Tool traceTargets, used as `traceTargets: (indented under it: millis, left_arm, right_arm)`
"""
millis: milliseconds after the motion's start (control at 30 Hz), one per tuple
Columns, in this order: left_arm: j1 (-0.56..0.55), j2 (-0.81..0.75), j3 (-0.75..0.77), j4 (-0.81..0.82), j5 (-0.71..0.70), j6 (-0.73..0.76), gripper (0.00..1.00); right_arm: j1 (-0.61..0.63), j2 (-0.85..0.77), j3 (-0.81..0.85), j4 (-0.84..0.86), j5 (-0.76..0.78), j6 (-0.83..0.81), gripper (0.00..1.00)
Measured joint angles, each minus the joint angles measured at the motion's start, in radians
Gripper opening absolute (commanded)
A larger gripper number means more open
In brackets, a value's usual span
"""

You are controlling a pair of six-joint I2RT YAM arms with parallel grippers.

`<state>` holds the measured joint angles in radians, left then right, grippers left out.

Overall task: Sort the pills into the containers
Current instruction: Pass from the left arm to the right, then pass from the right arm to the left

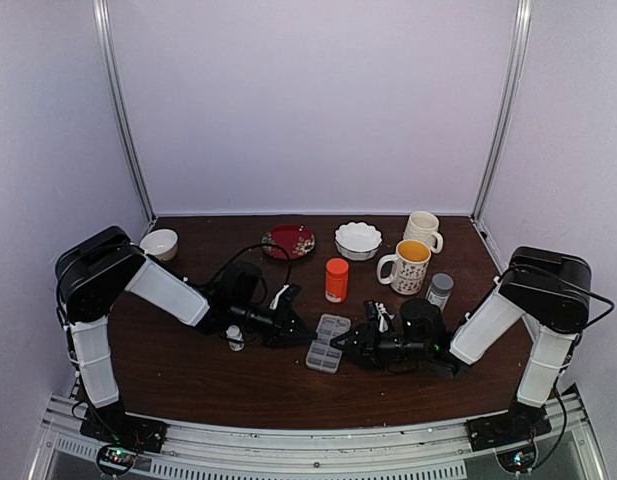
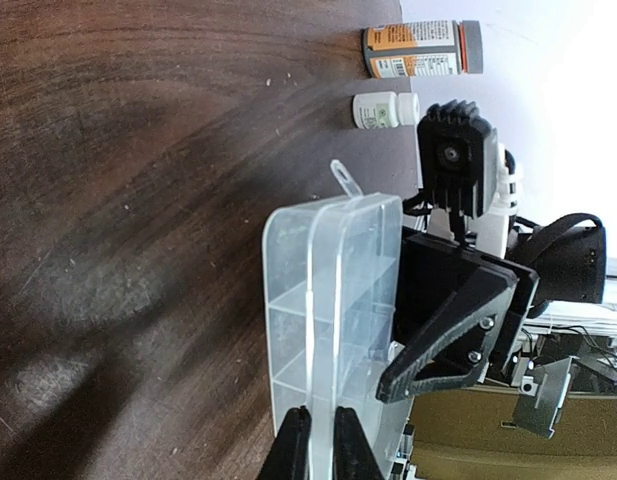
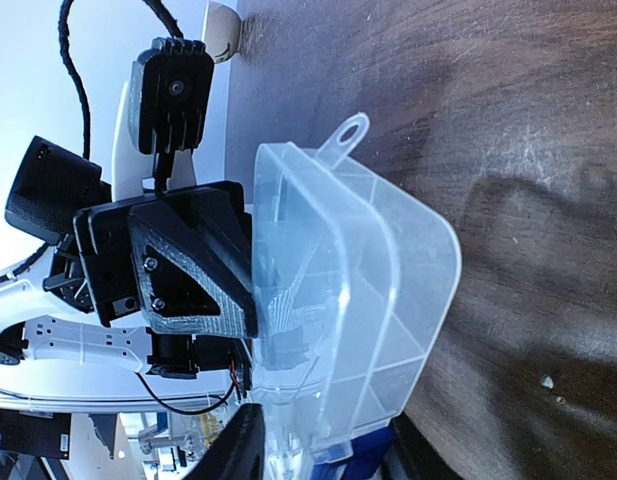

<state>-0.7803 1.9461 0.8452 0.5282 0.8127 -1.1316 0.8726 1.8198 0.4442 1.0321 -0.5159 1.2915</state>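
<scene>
Pill organizer (image 1: 328, 342), left gripper (image 2: 321, 455) clamped on one edge, right gripper (image 1: 343, 345) astride the other, grip unclear.

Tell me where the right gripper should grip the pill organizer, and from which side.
Take the rim of the pill organizer nearest the right gripper, coming in level from the right. It is flat and thin, and the left gripper pinches its opposite rim.

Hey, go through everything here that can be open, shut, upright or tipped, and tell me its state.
Pill organizer, can't tell if the lid is shut.
Left gripper, shut on the organizer's edge.
Right gripper, at the organizer, grip unclear.
Orange bottle, upright, capped.
Grey-capped bottle, upright.
Small white bottle, upright.
Yellow-lined mug, upright.
White mug, upright.
</scene>
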Motion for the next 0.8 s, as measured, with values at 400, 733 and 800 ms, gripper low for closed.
traceTargets:
  millis: [400,733,800]
  left_arm:
    - [0.001,-0.007,-0.093,0.203,0.003,-0.094,0.71]
    - [-0.010,-0.008,-0.093,0.362,0.014,-0.167,0.34]
    - [-0.017,-0.008,-0.080,0.364,0.016,-0.174,0.25]
  right_arm:
    - [-0.002,-0.071,0.000,-0.032,0.000,-0.031,0.23]
    - [-0.002,-0.162,0.008,-0.096,0.000,-0.092,0.23]
    - [-0.002,-0.162,0.008,-0.093,-0.002,-0.092,0.23]
